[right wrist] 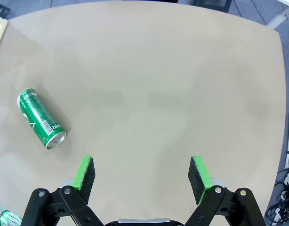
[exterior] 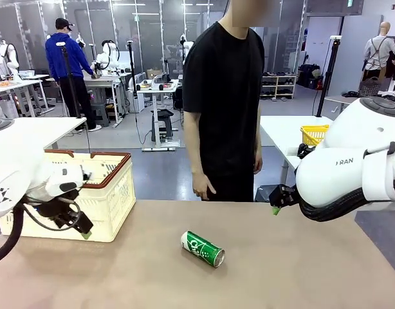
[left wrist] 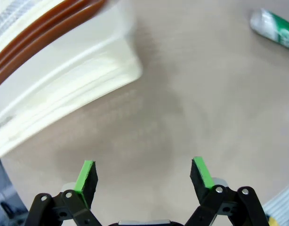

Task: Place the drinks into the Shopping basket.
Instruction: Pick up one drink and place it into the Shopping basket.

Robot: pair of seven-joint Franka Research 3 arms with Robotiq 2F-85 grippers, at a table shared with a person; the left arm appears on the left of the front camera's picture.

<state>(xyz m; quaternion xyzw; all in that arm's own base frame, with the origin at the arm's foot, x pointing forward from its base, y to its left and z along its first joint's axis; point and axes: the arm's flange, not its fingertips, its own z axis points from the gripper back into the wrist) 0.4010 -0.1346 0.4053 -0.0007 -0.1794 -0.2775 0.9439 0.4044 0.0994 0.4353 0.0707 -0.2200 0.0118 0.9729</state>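
Your left gripper (left wrist: 143, 165) hangs spread wide and empty, low over the table (exterior: 300, 270), just beside the Shopping basket (exterior: 117, 199). Your right gripper (right wrist: 142, 164) is likewise spread and empty, higher above the tabletop. The green can (exterior: 202, 248) lies on its side mid-table, apart from both and outside the basket. It is round, so a nudge before you close would likely roll it away. Carrying it left, you could clip the basket's rim and shove it.
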